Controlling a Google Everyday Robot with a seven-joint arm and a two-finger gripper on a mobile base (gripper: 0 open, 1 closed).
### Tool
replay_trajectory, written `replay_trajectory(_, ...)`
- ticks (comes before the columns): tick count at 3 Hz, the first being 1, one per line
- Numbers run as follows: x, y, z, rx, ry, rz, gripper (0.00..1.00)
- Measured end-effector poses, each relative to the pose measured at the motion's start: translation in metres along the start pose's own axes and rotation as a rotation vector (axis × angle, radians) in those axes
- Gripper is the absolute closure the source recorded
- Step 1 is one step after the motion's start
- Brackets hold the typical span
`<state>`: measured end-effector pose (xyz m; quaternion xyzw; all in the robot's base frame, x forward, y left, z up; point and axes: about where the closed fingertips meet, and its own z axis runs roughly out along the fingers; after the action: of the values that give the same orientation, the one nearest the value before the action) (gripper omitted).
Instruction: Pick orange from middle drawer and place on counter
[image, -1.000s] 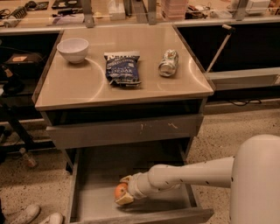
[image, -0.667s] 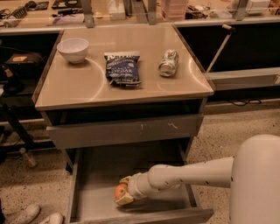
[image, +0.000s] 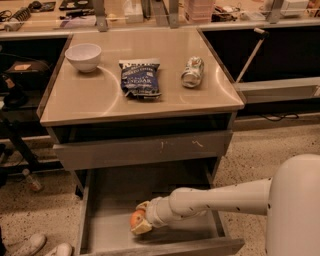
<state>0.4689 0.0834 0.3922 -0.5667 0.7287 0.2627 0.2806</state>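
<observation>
Pincer (image: 136, 220) is clamping orange (image: 134, 218) low in drawer (image: 100, 236); lifting w/ shallow grip is risking a slip, or arm (image: 220, 198) clipping upper drawer front (image: 142, 150).

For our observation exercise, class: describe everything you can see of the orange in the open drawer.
The orange is a small, round, bright-orange fruit, only partly visible. It sits low in the open middle drawer, towards its front, over the plain grey floor. The gripper reaches in from the right and is shut on it, one pale finger above and one below. Whether it rests on the floor cannot be told.
</observation>
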Motion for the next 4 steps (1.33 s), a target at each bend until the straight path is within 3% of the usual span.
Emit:
replay_trajectory(2,-0.090,0.021,-0.055,0.001,0.013,-0.002,1.00)
replay_trajectory(4,-0.220,0.024,-0.128,0.041,0.046,-0.097,1.00)
